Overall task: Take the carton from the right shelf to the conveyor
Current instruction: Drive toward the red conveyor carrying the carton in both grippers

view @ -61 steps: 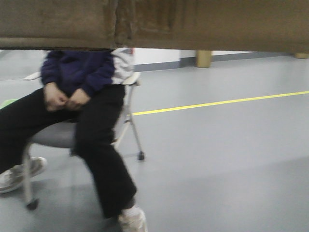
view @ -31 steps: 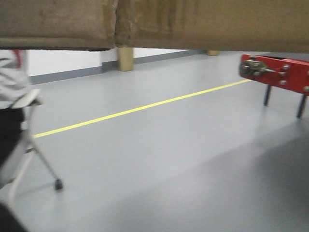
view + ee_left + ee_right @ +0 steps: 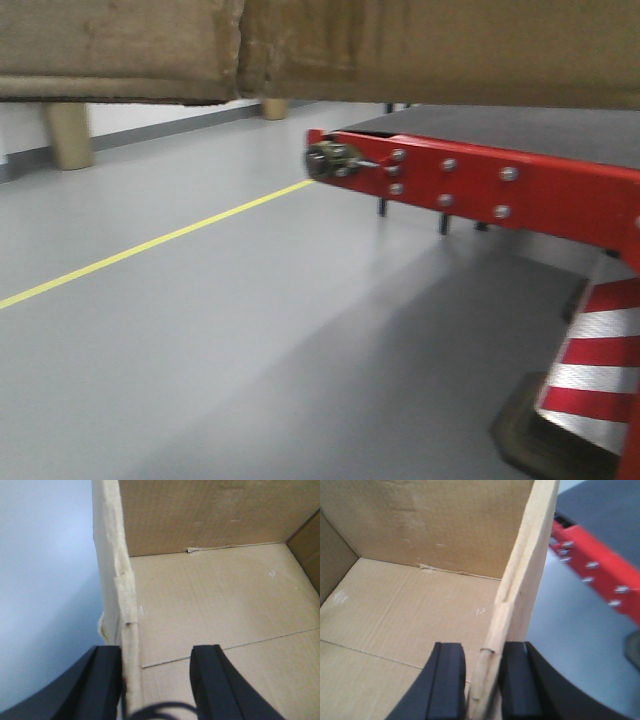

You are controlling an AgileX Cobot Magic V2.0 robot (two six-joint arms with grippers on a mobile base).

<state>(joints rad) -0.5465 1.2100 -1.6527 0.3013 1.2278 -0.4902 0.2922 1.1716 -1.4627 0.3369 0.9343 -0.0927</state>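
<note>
You had the carton (image 3: 420, 45) up off the floor (image 3: 250, 350), and its underside filled the top of the front view. Your right pincer (image 3: 481, 650) was clamped on the carton's right wall, one finger (image 3: 447, 680) inside and the other outside, both pressed to the cardboard. Your left pincer (image 3: 156, 652) straddled the carton's left wall with its jaws apart: the outer finger (image 3: 102, 680) lay against the cardboard, while the inner one stood clear of the wall, over the carton's bottom panel. The conveyor (image 3: 480, 185) sat below and beyond the carton's right half, its bolted red edge facing you and the dark belt behind it. A yellow line (image 3: 150, 245) crossed the floor under the carton's left half, and a red-and-white striped cone (image 3: 595, 375) stood low beneath the carton's right end
</note>
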